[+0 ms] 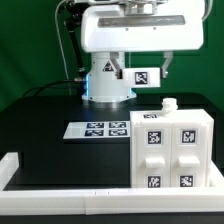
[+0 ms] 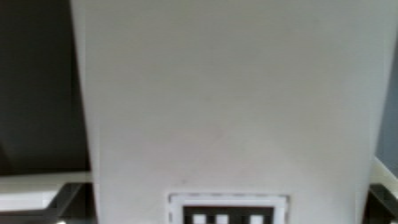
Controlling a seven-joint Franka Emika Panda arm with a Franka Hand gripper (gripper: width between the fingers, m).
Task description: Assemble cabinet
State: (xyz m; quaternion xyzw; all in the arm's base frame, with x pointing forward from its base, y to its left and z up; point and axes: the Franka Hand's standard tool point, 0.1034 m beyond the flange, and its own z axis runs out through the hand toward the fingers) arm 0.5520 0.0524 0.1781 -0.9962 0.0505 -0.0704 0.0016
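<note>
Where the table point(image 1: 35, 125) lies nearest, the cabinet point(image 1: 168, 150) is set upright, just beside the marker board point(image 1: 97, 129) on the exterior view's right. Beyond the board the gripper point(image 1: 165, 66) is held high; its fingers are apart, closed on a white block.

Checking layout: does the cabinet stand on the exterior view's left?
No, the cabinet stands at the exterior view's right, beside the white rail.
</note>
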